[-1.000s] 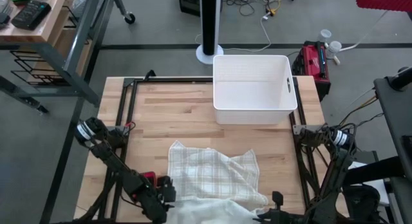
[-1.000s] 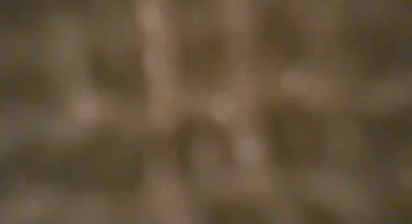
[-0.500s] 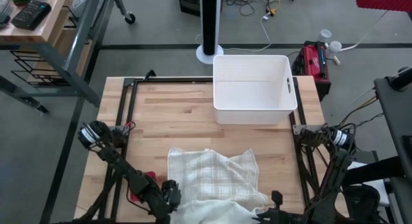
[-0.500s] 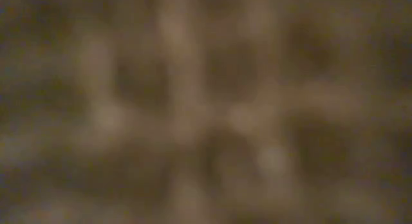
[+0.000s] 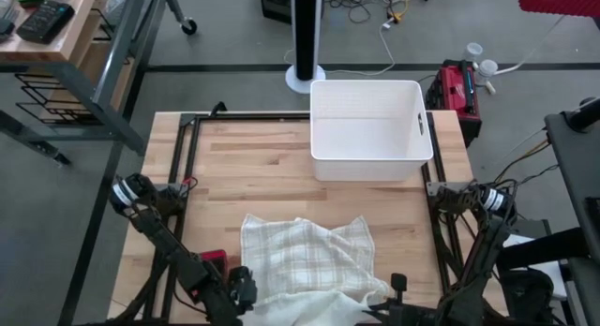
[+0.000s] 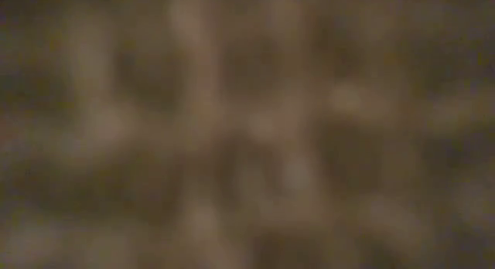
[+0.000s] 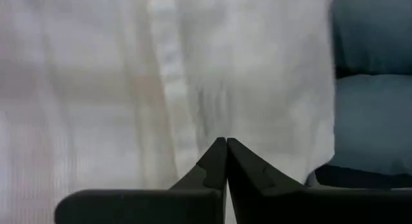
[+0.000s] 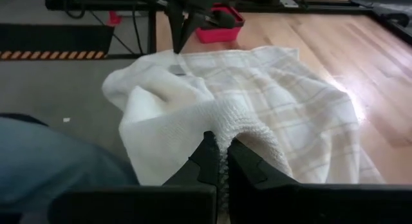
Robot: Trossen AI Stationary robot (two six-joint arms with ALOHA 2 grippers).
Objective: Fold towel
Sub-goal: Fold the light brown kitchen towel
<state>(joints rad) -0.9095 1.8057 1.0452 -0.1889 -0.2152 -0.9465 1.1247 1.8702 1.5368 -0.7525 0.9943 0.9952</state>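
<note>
High view: towel [image 5: 309, 265] lies rumpled on the table [image 5: 253, 167] at the near edge, centre; near part bunched up, hanging over the edge. White bin [image 5: 368, 129] at the far side, well apart from the towel.
High view, arms: left gripper [image 5: 242, 290] at the towel's near-left corner; right gripper [image 5: 394, 303] at its near-right corner. Both at the picture's bottom edge, partly cut off.
Low view: fully blurred, nothing readable; prob. cloth right up against the lens, cannot confirm.
Left wrist view: left gripper [image 7: 226, 145] jaws shut tip to tip; white cloth [image 7: 161, 76] fills the picture just past the tips. A thin edge may be pinched between them; not confirmable from this view.
Right wrist view: right gripper [image 8: 219, 153] jaws closed on a raised fold of the towel [image 8: 257, 114], the cloth draped over both tips. Left arm and a red item [image 8: 219, 17] visible beyond the towel.
Step in hand (judged): securing both near corners; fold itself not begun, towel not yet flat.
Next move (judged): open the left gripper and close it again to regrasp the towel, the right gripper keeping its hold.
Risk (judged): left grip doubtful; if the cloth slips out, the fold goes skew.
</note>
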